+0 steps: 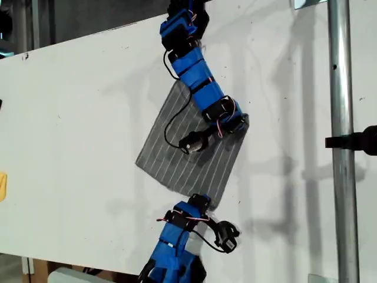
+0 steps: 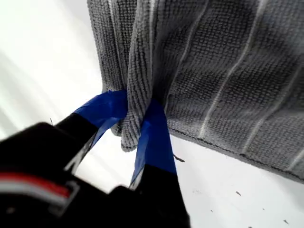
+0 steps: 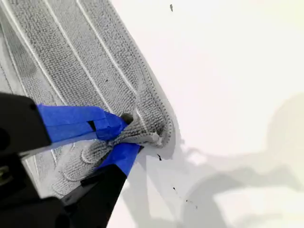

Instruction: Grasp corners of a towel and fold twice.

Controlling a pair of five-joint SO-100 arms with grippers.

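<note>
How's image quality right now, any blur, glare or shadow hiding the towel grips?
Exterior view: even light, soft arm shadows on the table, towel stripes clear. First wrist view: my first gripper is sharp on the bunched cloth, the near housing blurred. Second wrist view: my second gripper is sharp, the table beyond washed out.

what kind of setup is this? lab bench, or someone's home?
Looks like a lab or workshop test bench, not a home. A bare white tabletop holds a grey striped towel and a yellow object, two blue arms are mounted at its edges, and a metal pole with a clamp stands at the exterior view's right.
</note>
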